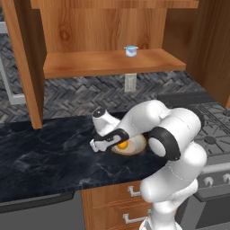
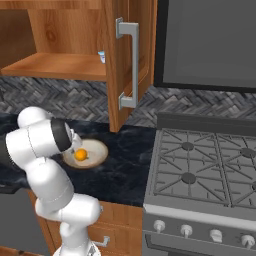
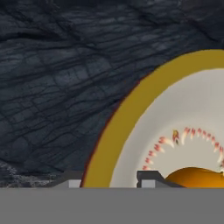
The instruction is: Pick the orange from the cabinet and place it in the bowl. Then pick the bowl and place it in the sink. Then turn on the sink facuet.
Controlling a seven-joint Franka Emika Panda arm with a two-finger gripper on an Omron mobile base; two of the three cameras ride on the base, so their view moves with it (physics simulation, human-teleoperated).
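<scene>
Small round bright-orange fruit (image 2: 81, 155) lying inside the shallow round bowl with tan-brown rim and cream inside (image 2: 98, 149), on the dark marbled stone counter (image 1: 45, 152). Same orange (image 1: 122, 145) seen from the left base camera, just beside the dark gripper (image 1: 117, 141), with the bowl (image 1: 137, 146) partly hidden behind the white arm. Gripper lowered over the left edge of the bowl. In the hand view, 2 small dark finger tips (image 3: 148, 178) straddling the tan rim (image 3: 131, 113): 1 tip outside the rim over the counter, the other inside over the cream surface, just beside the orange (image 3: 197, 178). Narrow gap between the tips, rim running between them; contact with the rim too hard to judge, so firm hold not confirmed. Ring of small red marks visible on the cream inside around the orange.

Large warm-brown wooden cabinet (image 1: 112, 63) above the counter, door swung open with a silver handle (image 2: 131, 60). Small white cup with pale-blue lid (image 1: 130, 50) standing upright on the flat shelf board, well apart from the bowl. Grey herringbone tiled wall (image 1: 81, 94) behind the counter, with a white outlet plate (image 1: 130, 82). Grey stove with black grates (image 2: 205, 170) to the right of the bowl. Wooden drawers with silver handles (image 1: 130, 211) below the counter.
</scene>
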